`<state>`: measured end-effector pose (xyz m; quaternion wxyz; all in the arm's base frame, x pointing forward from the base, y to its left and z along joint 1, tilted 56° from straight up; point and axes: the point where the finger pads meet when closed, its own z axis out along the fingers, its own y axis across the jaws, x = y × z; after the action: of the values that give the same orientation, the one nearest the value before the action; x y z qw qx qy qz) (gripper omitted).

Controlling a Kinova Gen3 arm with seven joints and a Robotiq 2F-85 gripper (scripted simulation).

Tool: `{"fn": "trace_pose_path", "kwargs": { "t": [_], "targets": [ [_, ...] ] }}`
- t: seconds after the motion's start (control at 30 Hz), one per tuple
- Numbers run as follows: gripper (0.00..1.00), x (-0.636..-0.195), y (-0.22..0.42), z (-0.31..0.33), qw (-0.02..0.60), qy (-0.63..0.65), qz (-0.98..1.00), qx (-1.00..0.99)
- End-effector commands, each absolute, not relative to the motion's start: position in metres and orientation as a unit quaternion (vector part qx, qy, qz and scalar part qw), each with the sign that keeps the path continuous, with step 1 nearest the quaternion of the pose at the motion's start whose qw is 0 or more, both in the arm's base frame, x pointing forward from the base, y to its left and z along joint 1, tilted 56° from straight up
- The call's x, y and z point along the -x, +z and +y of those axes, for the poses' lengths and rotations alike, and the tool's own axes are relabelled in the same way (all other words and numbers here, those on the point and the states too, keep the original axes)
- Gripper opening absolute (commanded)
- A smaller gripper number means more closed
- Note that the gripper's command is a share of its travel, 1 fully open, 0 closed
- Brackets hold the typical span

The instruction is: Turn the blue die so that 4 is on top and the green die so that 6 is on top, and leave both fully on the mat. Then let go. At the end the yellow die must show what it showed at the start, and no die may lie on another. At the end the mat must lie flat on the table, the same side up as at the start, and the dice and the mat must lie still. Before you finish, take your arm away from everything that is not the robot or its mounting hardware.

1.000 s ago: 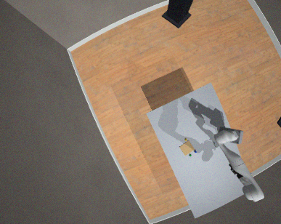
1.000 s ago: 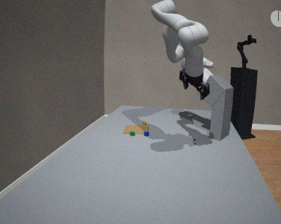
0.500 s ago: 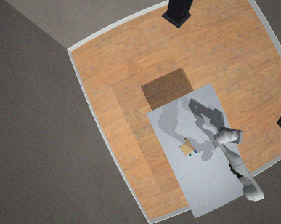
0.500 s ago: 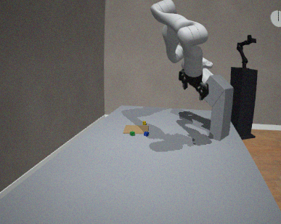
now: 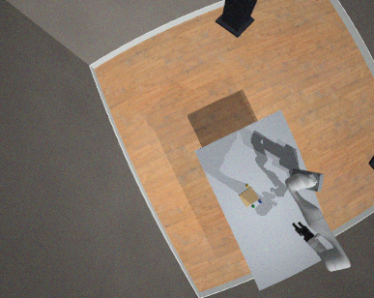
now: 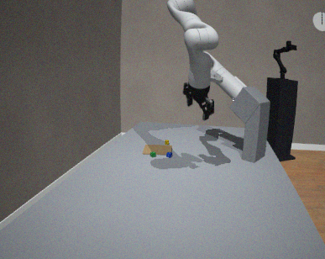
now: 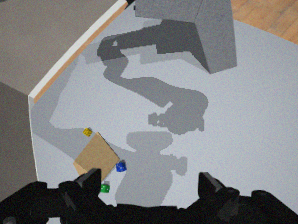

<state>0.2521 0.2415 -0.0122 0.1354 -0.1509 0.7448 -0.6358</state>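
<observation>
The gripper (image 5: 298, 225) (image 6: 198, 103) (image 7: 149, 181) is hanging high with jaws wide, perhaps for clearance; the blue die (image 5: 260, 201) (image 6: 169, 155) (image 7: 121, 166) and green die (image 5: 253, 206) (image 6: 153, 154) (image 7: 105, 188) are sitting near the mat's (image 5: 248, 196) (image 6: 157, 149) (image 7: 97, 157) near edge — seemingly off it, awaiting placement.

No legible text, labels, brands, numbers or signs found; die faces (image 7: 120, 166) (image 7: 105, 188) (image 7: 87, 132) too small to read.

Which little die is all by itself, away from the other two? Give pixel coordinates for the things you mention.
The yellow die (image 5: 246, 185) (image 6: 167, 142) (image 7: 87, 132); the blue (image 5: 260, 201) (image 6: 169, 155) (image 7: 120, 166) and green (image 5: 253, 206) (image 6: 153, 154) (image 7: 105, 188) dice sit closer together.
</observation>
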Motion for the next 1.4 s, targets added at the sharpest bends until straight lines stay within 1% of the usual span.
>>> {"fn": "trace_pose_path", "kwargs": {
  "t": [0.0, 0.17, 0.3, 0.37, 0.53, 0.67, 0.87, 0.93, 1.13, 1.37],
  "targets": [
    [1.0, -0.277, 0.025, 0.245, 0.165, -0.621, 0.752, 0.146],
    [1.0, -0.338, 0.094, 0.237, 0.233, -0.601, 0.75, 0.151],
    [1.0, -0.384, 0.157, 0.218, 0.278, -0.584, 0.745, 0.159],
    [1.0, -0.384, 0.157, 0.218, 0.278, -0.584, 0.745, 0.159],
    [1.0, -0.426, 0.229, 0.174, 0.314, -0.564, 0.743, 0.175],
    [1.0, -0.444, 0.269, 0.126, 0.322, -0.546, 0.749, 0.193],
    [1.0, -0.443, 0.289, 0.052, 0.307, -0.511, 0.771, 0.224],
    [1.0, -0.443, 0.289, 0.052, 0.307, -0.511, 0.771, 0.224],
    [1.0, -0.42, 0.274, -0.005, 0.277, -0.467, 0.8, 0.255],
    [1.0, -0.39, 0.248, -0.039, 0.248, -0.423, 0.826, 0.278]
  ]
}}
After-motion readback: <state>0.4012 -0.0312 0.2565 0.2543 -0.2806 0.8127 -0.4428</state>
